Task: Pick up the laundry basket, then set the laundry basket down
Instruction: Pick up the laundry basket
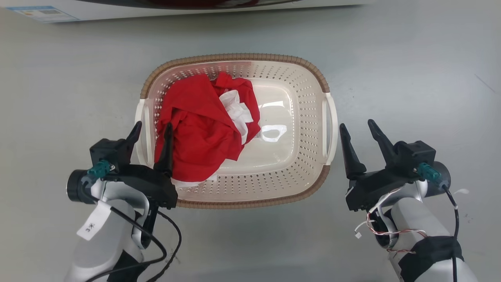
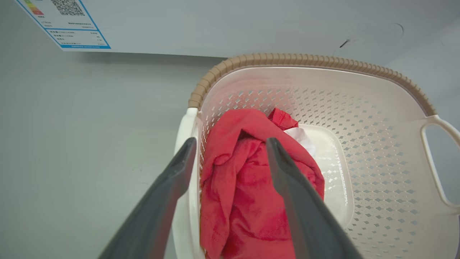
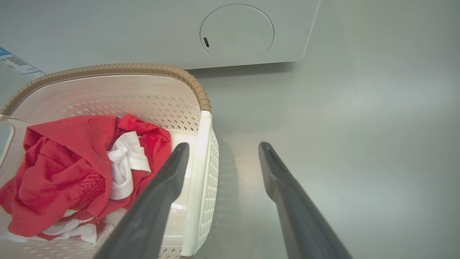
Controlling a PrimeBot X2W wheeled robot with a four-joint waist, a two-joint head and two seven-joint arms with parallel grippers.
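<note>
Basket position: laundry basket (image 1: 235,58) stands flat on the grey floor (image 1: 58,98), just in front of the washer (image 1: 195,8), between my two arms.
Contents: red cloth (image 1: 199,125) bunched on the left side, white cloth (image 1: 236,109) tucked into it; right half of the bottom bare.
Left gripper (image 1: 153,126): fingers spread, one outside the left handle (image 1: 140,129) and one inside above the red cloth. It straddles the handle and clamps nothing.
Right gripper (image 1: 357,124): fingers spread, holding nothing, just beside the right handle (image 1: 332,129). From the head view both fingers look to be outside it.
Progress: neither handle is gripped and the basket is on the floor. I judge the lift not begun, though an open pose like this could also follow a set-down.
Left to do, on that reading: bring the right fingers round their handle, close both sides, raise, lower, release.
Washer sticker (image 2: 63,23): blue border, coloured bars, a QR code; print too small to read.
Arm tag (image 1: 93,224): white, reads "3" plus a mark I cannot make out.
</note>
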